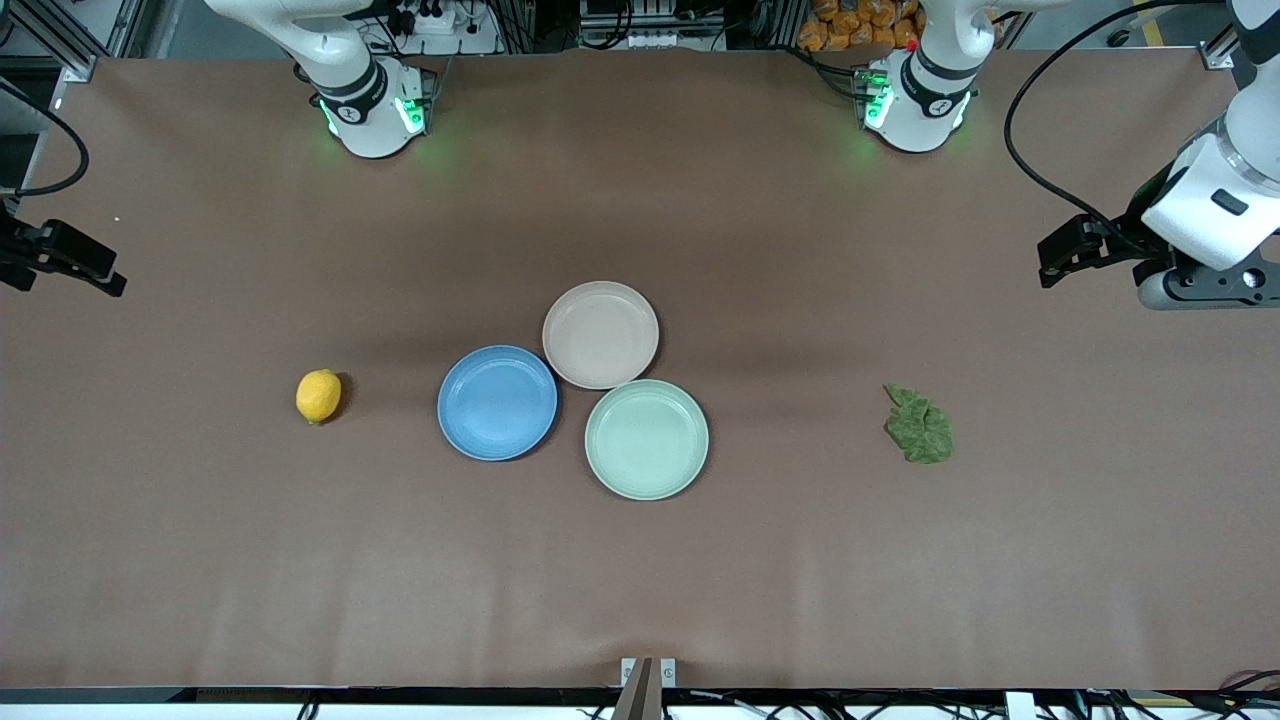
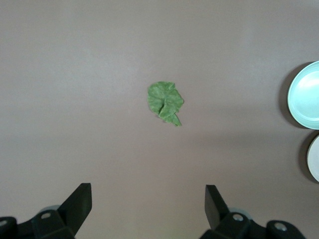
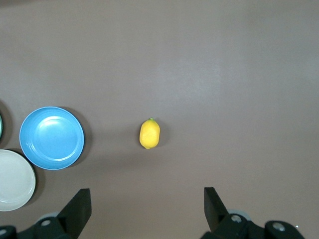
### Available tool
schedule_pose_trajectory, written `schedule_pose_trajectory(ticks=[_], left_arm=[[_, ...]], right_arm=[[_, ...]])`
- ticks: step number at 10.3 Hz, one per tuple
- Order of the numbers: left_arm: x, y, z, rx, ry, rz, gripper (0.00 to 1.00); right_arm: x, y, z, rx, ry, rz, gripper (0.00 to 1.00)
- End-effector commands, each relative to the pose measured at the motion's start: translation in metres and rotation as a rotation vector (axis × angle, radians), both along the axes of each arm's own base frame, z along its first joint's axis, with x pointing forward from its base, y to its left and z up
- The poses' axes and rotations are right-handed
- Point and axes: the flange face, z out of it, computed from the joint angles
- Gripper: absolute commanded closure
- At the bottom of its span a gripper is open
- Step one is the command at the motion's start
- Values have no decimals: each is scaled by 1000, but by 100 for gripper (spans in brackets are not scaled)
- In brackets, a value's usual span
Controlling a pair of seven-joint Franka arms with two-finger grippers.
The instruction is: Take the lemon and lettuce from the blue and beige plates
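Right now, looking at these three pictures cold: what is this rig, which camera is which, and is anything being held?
Two robot arms stand at a brown table. One picture looks down from a high camera facing them; the other two come from cameras on each arm's wrist, looking down past its claw.

The left claw is open, high over the lettuce, which lies on the bare table toward the left arm's end. The right claw is open, high over the lemon, toward the right arm's end.

In the middle sit three empty plates: blue plate, beige plate, mint-green plate. Nothing is held.
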Motion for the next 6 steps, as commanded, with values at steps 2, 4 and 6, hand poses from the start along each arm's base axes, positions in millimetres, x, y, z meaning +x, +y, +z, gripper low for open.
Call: schedule_pose_trajectory(ticks=[2, 4, 6], left_arm=[[-13, 10, 8, 4, -4, -12, 0], [-14, 10, 12, 5, -12, -13, 0], [-16, 10, 19, 3, -25, -30, 0]], right_arm=[[1, 3, 5, -1, -18, -1, 0], [2, 1, 4, -2, -15, -4, 0], [2, 0, 4, -6, -14, -4, 0]])
